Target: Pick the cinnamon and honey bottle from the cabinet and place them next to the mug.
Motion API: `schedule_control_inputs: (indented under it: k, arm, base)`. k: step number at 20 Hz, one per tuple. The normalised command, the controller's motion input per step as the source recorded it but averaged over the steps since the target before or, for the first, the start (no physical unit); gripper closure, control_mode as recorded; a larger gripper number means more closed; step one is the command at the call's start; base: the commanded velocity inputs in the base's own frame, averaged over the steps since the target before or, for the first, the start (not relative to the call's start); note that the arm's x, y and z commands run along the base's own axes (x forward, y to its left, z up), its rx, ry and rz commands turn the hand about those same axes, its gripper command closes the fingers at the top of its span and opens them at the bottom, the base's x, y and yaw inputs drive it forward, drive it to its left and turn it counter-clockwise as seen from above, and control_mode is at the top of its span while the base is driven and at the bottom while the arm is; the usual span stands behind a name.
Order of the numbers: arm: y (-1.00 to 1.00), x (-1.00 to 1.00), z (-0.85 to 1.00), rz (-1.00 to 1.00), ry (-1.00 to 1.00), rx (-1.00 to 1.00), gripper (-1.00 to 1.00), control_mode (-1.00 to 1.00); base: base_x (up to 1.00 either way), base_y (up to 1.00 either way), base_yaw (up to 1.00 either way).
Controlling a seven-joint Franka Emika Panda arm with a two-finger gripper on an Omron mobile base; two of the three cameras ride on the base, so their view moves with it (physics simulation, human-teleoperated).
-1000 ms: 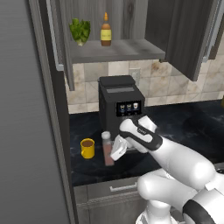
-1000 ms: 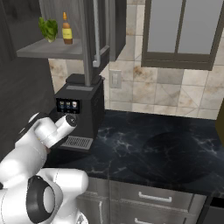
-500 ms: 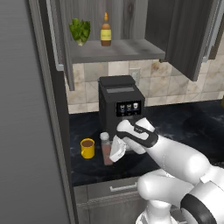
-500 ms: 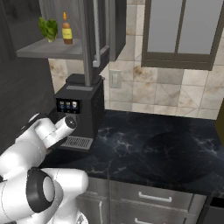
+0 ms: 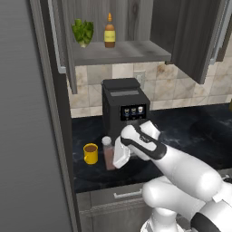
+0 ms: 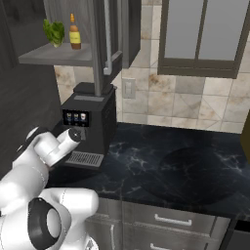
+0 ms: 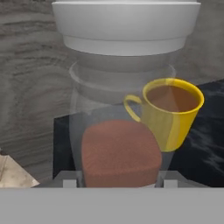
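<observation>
Black marbled counter (image 5: 190, 124) runs under me, with beige wall tiles behind it and the cabinet (image 5: 122, 52) open above. Nearest of all, my pincer (image 5: 118, 156) sits low over the counter's front strip, jaws part-way in and set on either side of the cinnamon (image 5: 108, 154). Through my hand camera the jar (image 7: 120, 144) stands square between my fingertips (image 7: 70, 180), cap up, its long axis upright and crossing my line of reach; I judge I am holding it, though whether its base already rests on the counter I cannot tell from these angles.

Just past the jar, on its far side from me, stands the mug (image 5: 90, 153), upright, brown liquid inside, handle turned toward the counter's front. Mug and jar are close beside each other, apparently not touching. So the first half looks nearly settled: what remains here, to my mind, is to bring the jar closer to the mug and set it down, then let go and draw back along my own approach, away from the mug, so I do not tip either.

Behind them stands the black coffee machine (image 5: 124, 106). Farthest off and well above me, the honey bottle (image 5: 109, 32) waits upright on the cabinet shelf, beside a green plant (image 5: 83, 31). Its long axis is vertical too, so a level reach from the front should suit it.
</observation>
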Motion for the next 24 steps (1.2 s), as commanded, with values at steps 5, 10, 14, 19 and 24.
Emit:
schedule_control_inputs:
  k: [5,10,14,19,24]
  arm:
    - [0.0,-0.05,-0.33,0.0,-0.08,0.0,1.0,-1.0]
    - [0.01,-0.01,-0.32,0.0,-0.1,0.0,1.0,-1.0]
    - [0.0,0.0,-0.47,0.0,-0.11,0.0,1.0,-1.0]
    - [0.0,0.0,-0.43,0.0,-0.11,0.0,1.0,-1.0]
    - [0.0,-0.01,-0.17,0.0,-0.05,0.03,1.0,-1.0]
  base:
    - [0.0,0.0,0.0]
    - [0.0,0.0,0.0]
    - [0.0,0.0,0.0]
    - [0.0,0.0,0.0]
    - [0.0,0.0,0.0]
